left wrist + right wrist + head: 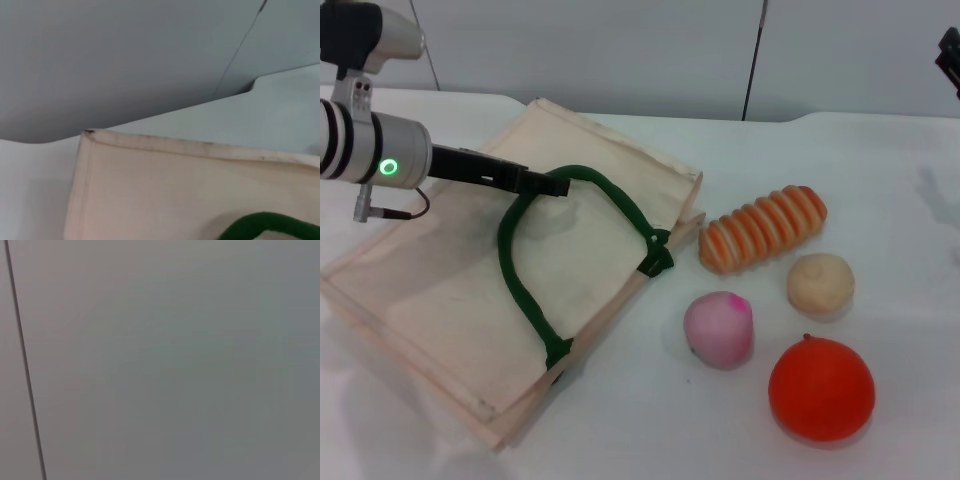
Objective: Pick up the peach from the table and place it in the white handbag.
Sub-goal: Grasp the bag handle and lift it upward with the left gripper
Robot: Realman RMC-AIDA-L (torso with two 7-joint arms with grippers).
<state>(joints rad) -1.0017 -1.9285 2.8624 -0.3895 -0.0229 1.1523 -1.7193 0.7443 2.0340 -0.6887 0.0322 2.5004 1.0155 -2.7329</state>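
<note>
The peach (719, 328), pale pink with a magenta tip, lies on the white table to the right of the white handbag (450, 290). The handbag lies flat at the left, with a thick dark green handle (520, 275) looping over it. My left gripper (556, 184) reaches in from the left over the bag and is open at the top of the green handle, which arches up off the cloth. The left wrist view shows the bag's far edge (190, 148) and a bit of the handle (270, 222). My right gripper (949, 55) shows only as a dark part at the far right edge, away from the peach.
An orange-red ball (821, 389) lies in front and to the right of the peach. A beige bun (820, 283) and a striped orange bread roll (763, 229) lie behind it. A grey wall stands behind the table; the right wrist view shows only wall.
</note>
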